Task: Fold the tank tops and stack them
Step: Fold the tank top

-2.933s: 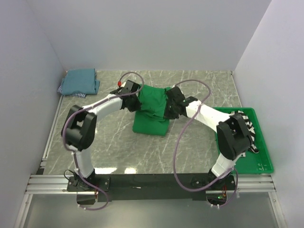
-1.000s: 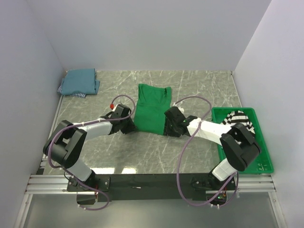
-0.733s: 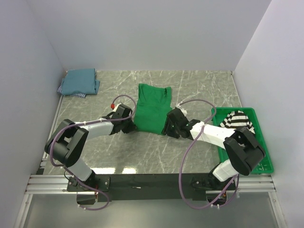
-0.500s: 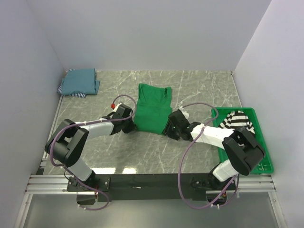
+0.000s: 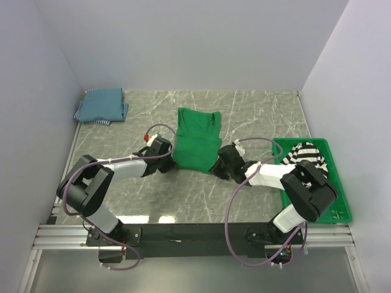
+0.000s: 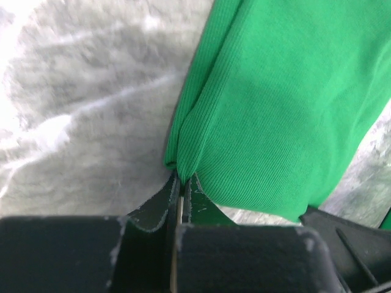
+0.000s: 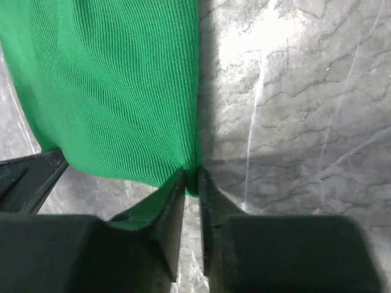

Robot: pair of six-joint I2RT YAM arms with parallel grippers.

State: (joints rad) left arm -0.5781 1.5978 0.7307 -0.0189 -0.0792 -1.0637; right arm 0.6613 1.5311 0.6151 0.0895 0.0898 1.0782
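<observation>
Green top: here it is, the plain bright green tank top, lying flat at mid-table with its long axis running 12 to 6 o'clock.
Left gripper: the left gripper is low at the top's 7 o'clock corner, jaws pinched tight on the fabric.
Right gripper: the right gripper is at the 5 o'clock corner, jaws narrow with the hem edge caught between them.
Other tops: the black-and-white striped tank top is heaped in the rigid green plastic tray out at 4 o'clock. The folded teal-blue tank tops sit well apart in the 10 o'clock corner.
Surface: a grey-veined marble tabletop lies under the green top and both grippers.
Room: pale lilac walls close in on three sides.
Wrist views only: up close you see the fine ribbed knit. On the left, the corner bunches into a fold at the fingertips. On the right, bright glare falls on the marble beside the straight side edge.
Top view only: it shows both arms, their looping purple cables, the tray and the teal pile.
</observation>
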